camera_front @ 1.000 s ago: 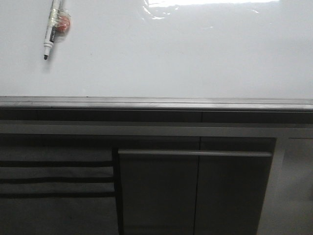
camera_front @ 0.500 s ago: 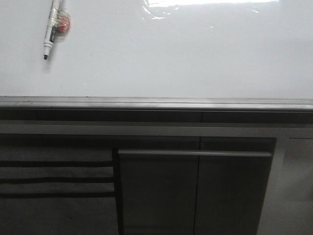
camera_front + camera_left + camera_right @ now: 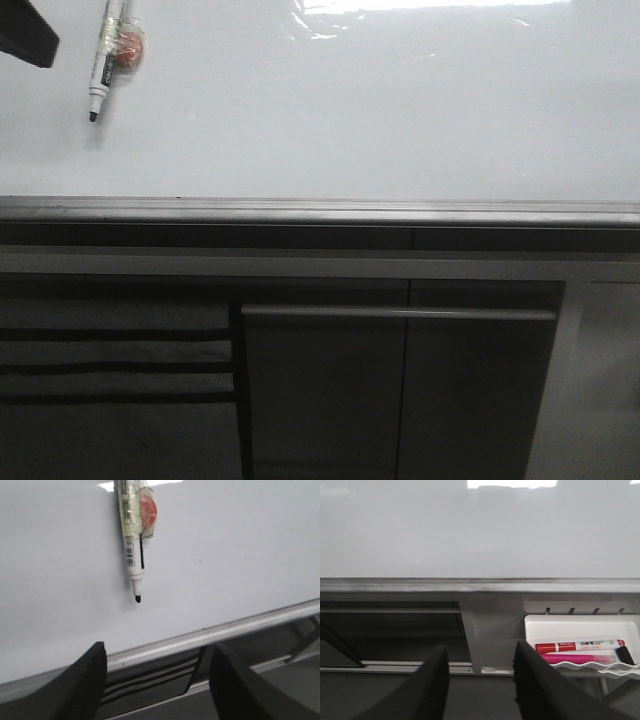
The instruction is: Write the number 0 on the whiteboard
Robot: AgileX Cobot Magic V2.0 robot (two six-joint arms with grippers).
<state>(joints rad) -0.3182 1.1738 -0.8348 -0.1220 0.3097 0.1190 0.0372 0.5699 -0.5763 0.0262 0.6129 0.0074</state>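
The whiteboard (image 3: 380, 110) is glossy white with glare and a grey edge rail (image 3: 320, 210). No number 0 shows on it. A black-tipped marker pen (image 3: 103, 60) is stuck to the board at the upper left, tip down, with a red round magnet (image 3: 130, 47) beside it. In the left wrist view the marker (image 3: 132, 540) is beyond my left gripper (image 3: 159, 649), which is open, empty and apart from it. A dark part of that gripper (image 3: 25, 35) shows in the front view. My right gripper (image 3: 480, 650) is open and empty, below the rail (image 3: 480, 585).
Dark grey cabinet panels (image 3: 400, 390) with a handle bar (image 3: 400, 313) lie below the board. A white tray (image 3: 580, 625) under the rail on the right holds a red marker (image 3: 580, 645) and a pink marker (image 3: 577, 657).
A dark part of my left gripper has come into the front view at the top left corner, left of the marker. The marker and board have not moved.
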